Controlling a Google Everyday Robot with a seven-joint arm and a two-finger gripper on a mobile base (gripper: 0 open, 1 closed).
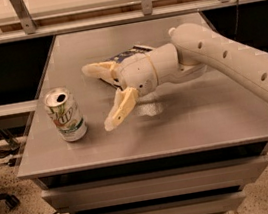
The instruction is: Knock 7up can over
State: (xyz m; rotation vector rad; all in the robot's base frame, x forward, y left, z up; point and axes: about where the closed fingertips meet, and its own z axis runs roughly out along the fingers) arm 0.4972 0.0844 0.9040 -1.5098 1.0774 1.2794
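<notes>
Your grey metal tabletop (201,118) stands over a speckled floor (8,210) strewn with black cables (0,144). The small white-and-green aluminium 7up can (65,115) stands upright just beyond the lower fingertip, not touching it. Its long axis is vertical, with the silver top and pull-tab hole facing up. The cream two-finger gripper (97,98) hovers low over the tabletop, its fingers (123,105) spread wide and holding nothing.

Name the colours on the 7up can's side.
The 7up can is white with green markings, silver top; camera view. The claw, open, is beside it, apart.

Upright 7up can (65,115), spread pincer (98,98) just beside it
</notes>
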